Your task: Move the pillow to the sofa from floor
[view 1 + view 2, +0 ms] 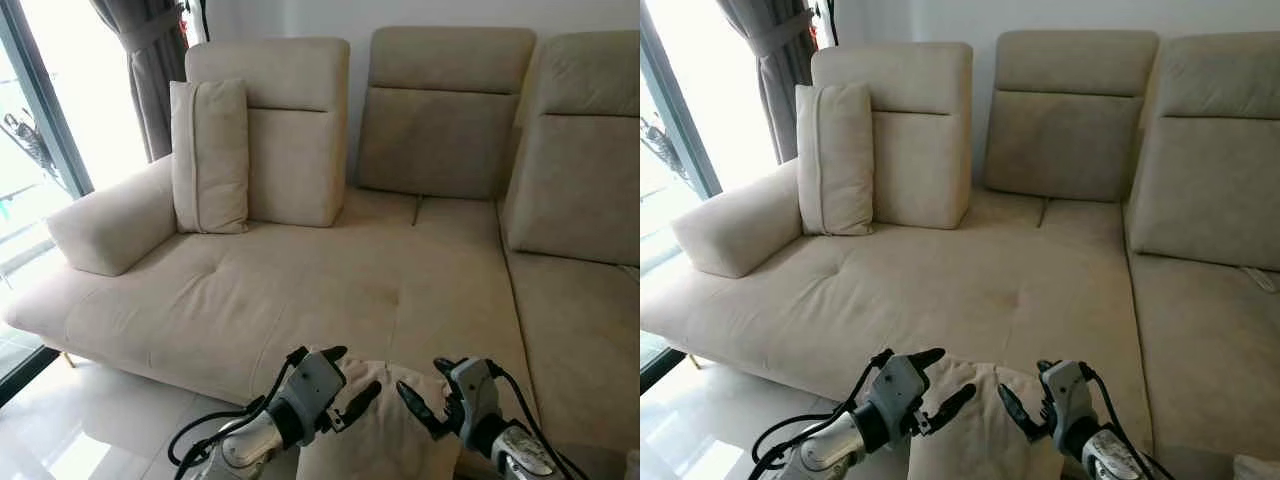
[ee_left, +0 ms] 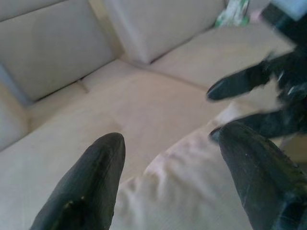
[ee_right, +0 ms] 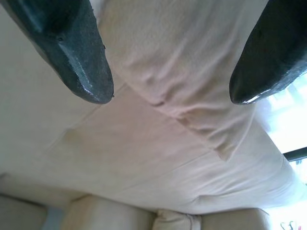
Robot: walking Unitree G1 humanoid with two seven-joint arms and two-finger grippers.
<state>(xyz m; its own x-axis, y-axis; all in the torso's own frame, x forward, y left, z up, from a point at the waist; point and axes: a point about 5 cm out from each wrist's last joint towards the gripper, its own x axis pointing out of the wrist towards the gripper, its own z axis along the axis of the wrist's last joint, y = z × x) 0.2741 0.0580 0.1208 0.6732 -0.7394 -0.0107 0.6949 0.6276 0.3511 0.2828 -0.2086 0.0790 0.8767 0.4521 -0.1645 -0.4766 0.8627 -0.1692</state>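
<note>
A beige pillow [image 1: 385, 425] rests at the front edge of the beige sofa [image 1: 300, 290], under my two grippers. My left gripper [image 1: 345, 378] is over its left part, fingers spread open. My right gripper [image 1: 428, 385] is at its right side, also open. In the left wrist view the pillow [image 2: 192, 182] lies between the two black fingers [image 2: 86, 187], with the right gripper's fingers across from it. In the right wrist view the pillow's creased edge [image 3: 177, 62] runs between the wide-apart fingers [image 3: 76, 52]. The pillow's lower part is cut off by the frame.
The sofa seat ahead is wide and bare. A matching cushion [image 1: 210, 155] stands upright against the left backrest, by the armrest [image 1: 110, 225]. A window [image 1: 40, 120] and grey curtain [image 1: 150, 60] are at the left. Glossy white floor [image 1: 100, 430] lies at lower left.
</note>
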